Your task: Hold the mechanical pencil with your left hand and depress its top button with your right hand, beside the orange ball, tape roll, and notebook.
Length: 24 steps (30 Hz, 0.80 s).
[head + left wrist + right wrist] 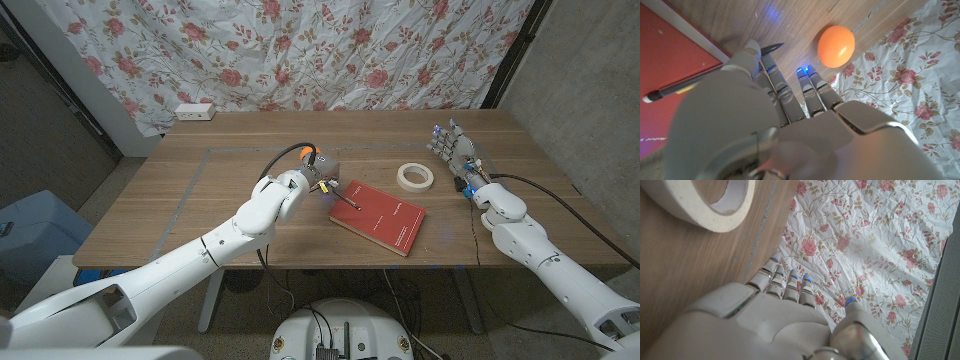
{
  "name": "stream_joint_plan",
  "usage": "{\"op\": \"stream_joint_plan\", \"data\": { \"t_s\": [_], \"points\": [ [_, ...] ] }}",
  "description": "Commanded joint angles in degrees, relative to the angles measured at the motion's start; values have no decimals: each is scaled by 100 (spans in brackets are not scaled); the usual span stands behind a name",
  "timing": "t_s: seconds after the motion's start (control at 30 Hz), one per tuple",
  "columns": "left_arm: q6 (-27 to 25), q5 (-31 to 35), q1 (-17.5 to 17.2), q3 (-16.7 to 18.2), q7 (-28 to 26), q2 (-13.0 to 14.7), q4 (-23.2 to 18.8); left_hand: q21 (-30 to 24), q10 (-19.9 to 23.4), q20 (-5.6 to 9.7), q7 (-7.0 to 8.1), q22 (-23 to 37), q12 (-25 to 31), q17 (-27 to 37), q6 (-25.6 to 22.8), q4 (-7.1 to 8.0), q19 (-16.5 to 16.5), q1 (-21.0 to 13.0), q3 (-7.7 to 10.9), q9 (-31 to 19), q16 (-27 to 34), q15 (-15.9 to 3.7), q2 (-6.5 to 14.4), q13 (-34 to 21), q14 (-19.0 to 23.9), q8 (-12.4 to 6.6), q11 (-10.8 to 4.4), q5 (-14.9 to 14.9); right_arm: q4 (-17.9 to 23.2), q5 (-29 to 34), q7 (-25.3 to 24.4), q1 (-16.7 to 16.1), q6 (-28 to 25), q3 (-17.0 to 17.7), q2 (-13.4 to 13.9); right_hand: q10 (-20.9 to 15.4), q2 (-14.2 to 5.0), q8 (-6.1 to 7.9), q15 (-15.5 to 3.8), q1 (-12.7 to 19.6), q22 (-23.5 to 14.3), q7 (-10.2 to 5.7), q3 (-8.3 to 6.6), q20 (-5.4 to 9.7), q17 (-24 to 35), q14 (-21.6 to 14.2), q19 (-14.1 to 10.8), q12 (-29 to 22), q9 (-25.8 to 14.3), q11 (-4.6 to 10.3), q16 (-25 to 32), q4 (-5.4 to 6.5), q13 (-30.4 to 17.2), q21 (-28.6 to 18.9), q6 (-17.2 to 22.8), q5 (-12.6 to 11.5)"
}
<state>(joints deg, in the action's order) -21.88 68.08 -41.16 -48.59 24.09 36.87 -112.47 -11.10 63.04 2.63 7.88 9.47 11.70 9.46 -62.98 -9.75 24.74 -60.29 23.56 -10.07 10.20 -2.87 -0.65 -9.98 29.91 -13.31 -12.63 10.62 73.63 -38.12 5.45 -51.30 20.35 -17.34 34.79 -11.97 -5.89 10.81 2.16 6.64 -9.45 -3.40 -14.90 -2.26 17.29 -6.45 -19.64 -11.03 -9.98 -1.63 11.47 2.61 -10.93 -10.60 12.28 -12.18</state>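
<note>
The dark mechanical pencil [346,199] [670,90] lies slanted across the far left corner of the red notebook [380,216] [670,45], with its tip past the notebook's edge. My left hand [312,178] [765,115] is on its tip end, the thumb [746,56] over the shaft and the other fingers straight beside it, closing on it. The orange ball [308,153] [836,46] sits just beyond those fingers. The white tape roll [415,176] [705,200] lies right of the notebook. My right hand [457,155] [770,320] stands beside the tape with fingers apart, holding nothing.
A white power strip [193,112] lies at the table's far left edge, under the floral curtain [300,50]. A blue bin [30,235] stands on the floor to the left. A black cable [280,158] arcs over my left wrist.
</note>
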Motion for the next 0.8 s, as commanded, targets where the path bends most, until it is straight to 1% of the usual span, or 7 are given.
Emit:
{"op": "stream_joint_plan", "data": {
  "t_s": [0.03,0.37,0.7,0.8],
  "points": [
    [-9,32,-34,4,-70,-4,13,-17,203,601,-10,18,50,22,-180,-2,78,-99,-52,-3,36,-984,58,-31,93,-9,-12,22,21,-5,-19,-27,12,9,10,-52,-53,14,5,-9,-23,-6,-38,-17,15,-9,-25,-25,-17,-8,40,-8,-15,-29,25,-15],
    [-89,140,-95,34,-207,10,-11,-21,583,650,-46,20,97,31,-465,-16,159,-204,-129,-10,53,-1003,106,-54,274,5,-18,14,28,6,-31,-20,18,9,7,-53,-63,12,1,-20,-23,-8,-50,-11,8,-7,-25,-25,-17,-3,44,-5,-15,-29,31,-16],
    [-135,148,-132,131,-266,47,-70,-16,692,667,-34,22,91,36,-553,-23,174,-256,-164,-12,63,-1013,112,-55,378,25,-21,12,11,62,-16,57,15,-32,-2,-60,-63,10,-1,-30,-23,-15,-58,-13,0,-7,-28,-28,-17,4,48,-5,-15,-29,35,-16],
    [-100,60,-101,207,-260,82,-100,-15,709,668,-37,22,90,37,-572,-23,175,-265,-168,-12,64,-1015,116,-55,393,25,-20,11,21,93,-25,75,17,-46,2,-61,-62,9,-1,-34,-23,-15,-60,-11,-3,-6,-25,-28,-17,-8,48,-5,-15,-27,37,-16]
  ]
}}
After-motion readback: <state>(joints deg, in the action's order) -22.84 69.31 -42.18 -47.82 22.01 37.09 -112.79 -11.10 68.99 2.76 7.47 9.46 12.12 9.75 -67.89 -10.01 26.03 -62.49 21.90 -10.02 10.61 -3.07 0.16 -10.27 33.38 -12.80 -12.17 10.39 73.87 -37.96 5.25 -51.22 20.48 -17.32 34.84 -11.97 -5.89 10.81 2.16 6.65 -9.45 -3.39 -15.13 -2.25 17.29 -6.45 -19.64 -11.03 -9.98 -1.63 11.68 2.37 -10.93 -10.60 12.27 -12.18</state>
